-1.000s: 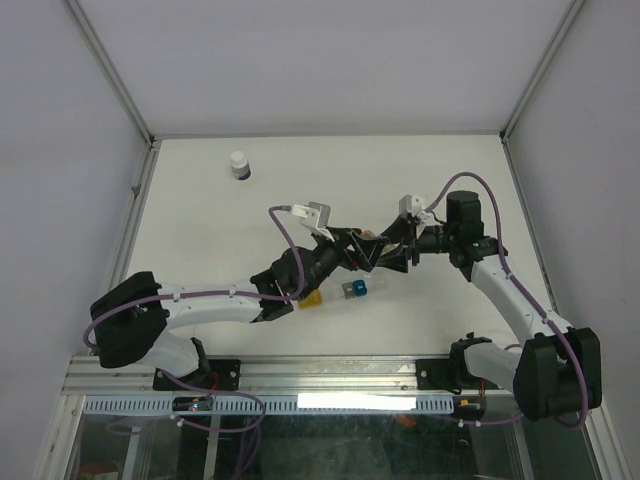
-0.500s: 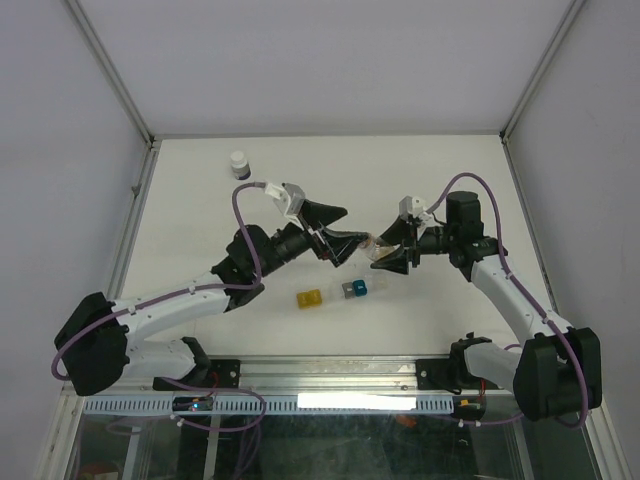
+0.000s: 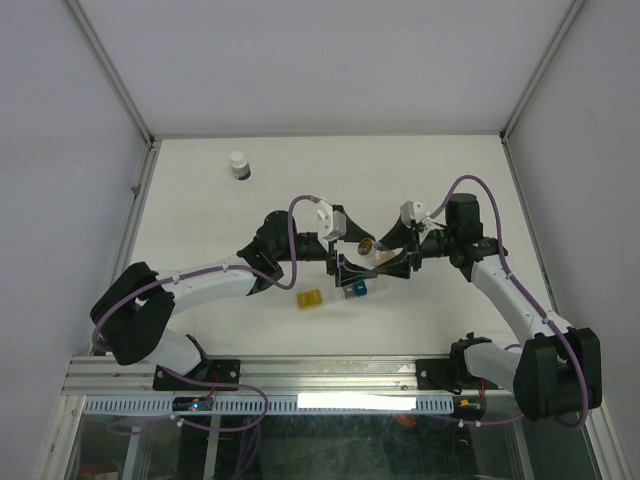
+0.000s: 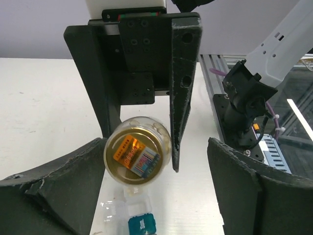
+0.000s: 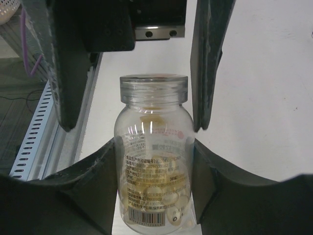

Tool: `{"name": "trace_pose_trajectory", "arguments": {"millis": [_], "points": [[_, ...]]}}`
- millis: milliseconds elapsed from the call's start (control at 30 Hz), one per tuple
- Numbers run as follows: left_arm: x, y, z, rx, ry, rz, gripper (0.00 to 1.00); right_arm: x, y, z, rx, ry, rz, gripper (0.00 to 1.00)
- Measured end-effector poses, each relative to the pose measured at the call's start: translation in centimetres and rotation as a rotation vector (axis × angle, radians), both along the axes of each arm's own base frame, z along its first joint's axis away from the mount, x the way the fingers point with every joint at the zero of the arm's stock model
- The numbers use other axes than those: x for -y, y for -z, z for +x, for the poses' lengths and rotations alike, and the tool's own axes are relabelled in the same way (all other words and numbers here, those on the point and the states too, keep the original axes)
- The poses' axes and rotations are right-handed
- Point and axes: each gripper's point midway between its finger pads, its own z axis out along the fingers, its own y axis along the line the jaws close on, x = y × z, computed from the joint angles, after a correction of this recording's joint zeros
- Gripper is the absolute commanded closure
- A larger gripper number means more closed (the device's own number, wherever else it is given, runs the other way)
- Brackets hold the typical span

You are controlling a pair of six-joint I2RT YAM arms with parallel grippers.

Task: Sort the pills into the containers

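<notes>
My right gripper (image 3: 388, 255) is shut on a clear bottle (image 3: 369, 248) and holds it on its side above the table. In the right wrist view the bottle (image 5: 154, 161) has pale yellow-tan pills (image 5: 171, 196) in its lower part, gripped between my right gripper (image 5: 155, 147). My left gripper (image 3: 345, 264) is open, its fingers flanking the bottle's top end. In the left wrist view the gold top (image 4: 137, 155) faces the camera between the wide-open left gripper (image 4: 155, 152). The pillbox strip lies beneath: a yellow cube (image 3: 309, 298), a blue cube (image 3: 357, 291), (image 4: 142, 226), and a clear cube (image 4: 133, 201).
A small dark bottle with a white cap (image 3: 238, 164) stands at the far left of the table (image 3: 430, 180). White walls enclose the table on three sides. A metal rail (image 3: 330, 372) runs along the near edge by the arm bases.
The left arm swung away up and to the left, then came back, and its open gripper now sits at the bottle's top end. The right gripper kept the bottle nearly in place.
</notes>
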Motion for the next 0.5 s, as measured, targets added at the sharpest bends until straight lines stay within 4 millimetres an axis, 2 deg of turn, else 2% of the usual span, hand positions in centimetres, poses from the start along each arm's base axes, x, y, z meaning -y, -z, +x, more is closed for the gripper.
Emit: {"name": "trace_pose_trajectory", "arguments": {"millis": [200, 500], "points": [[1.2, 0.9, 0.7, -0.017, 0.030, 0.002, 0.29, 0.0, 0.0, -0.1, -0.002, -0.002, 0.000, 1.00], [1.2, -0.6, 0.9, -0.014, 0.031, -0.060, 0.32, 0.0, 0.1, -0.1, -0.003, -0.004, 0.000, 1.00]]}}
